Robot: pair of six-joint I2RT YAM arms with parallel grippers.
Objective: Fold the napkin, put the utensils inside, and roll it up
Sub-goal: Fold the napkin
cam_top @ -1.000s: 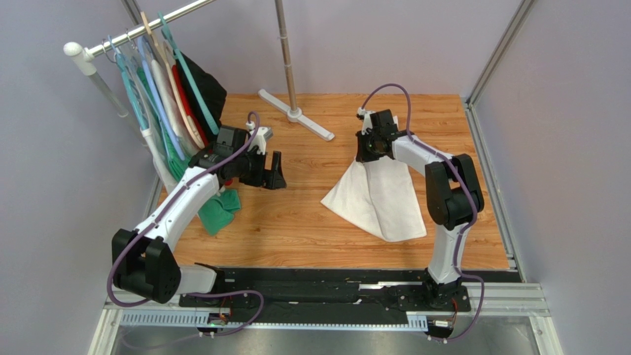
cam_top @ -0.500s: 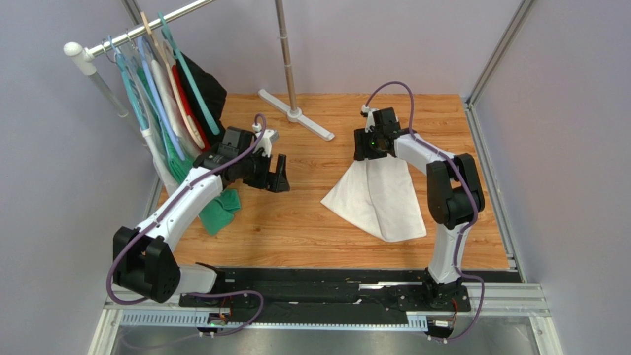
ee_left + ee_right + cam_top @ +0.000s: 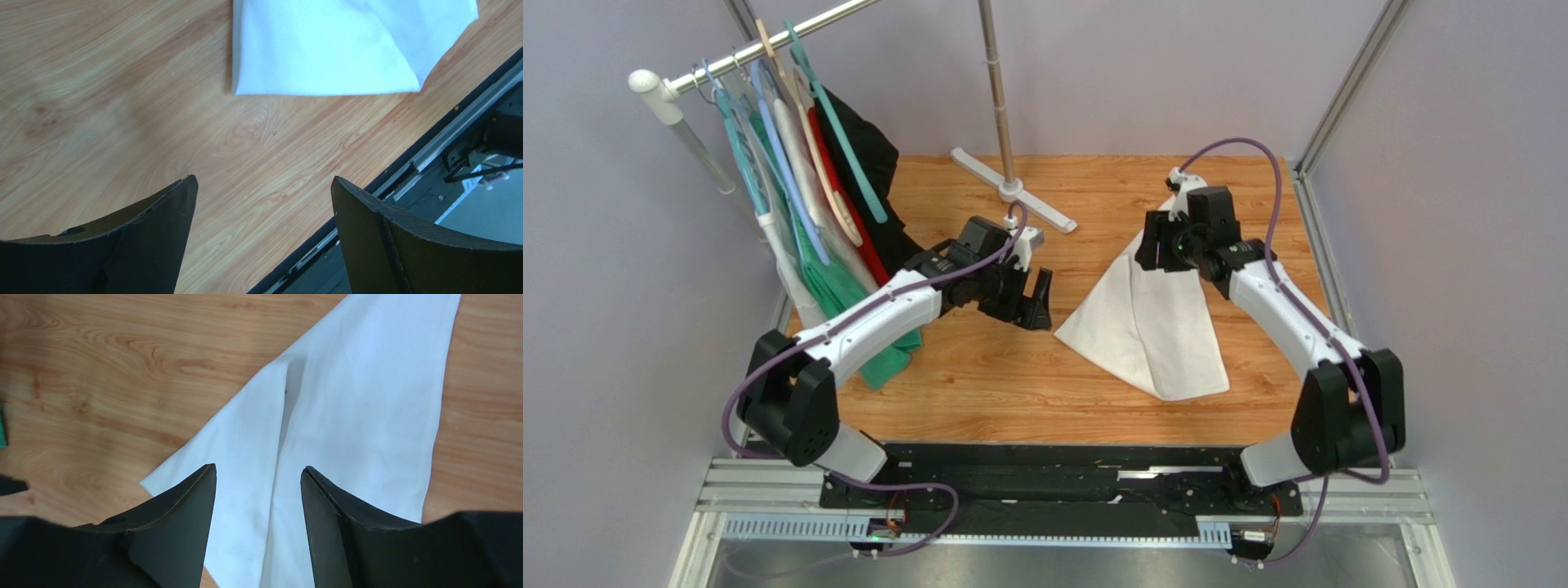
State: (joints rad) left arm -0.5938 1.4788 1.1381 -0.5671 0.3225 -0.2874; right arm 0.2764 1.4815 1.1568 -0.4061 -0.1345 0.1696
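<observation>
Leaving the napkin [image 3: 1149,321] lying right of centre on the table [image 3: 989,368] as a rough triangle, probably for another fold; hovering the right gripper [image 3: 258,471], spread and empty, over its far corner, maybe brushing it. Versus earlier: swinging the wide-open left gripper [image 3: 264,184] in beside its left corner; unclamping the right.

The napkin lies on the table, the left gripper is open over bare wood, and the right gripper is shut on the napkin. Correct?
One error: the right gripper is open, jaws apart above the napkin, as the right wrist view shows. The napkin does lie on the table, and the left gripper is open over bare wood.
</observation>
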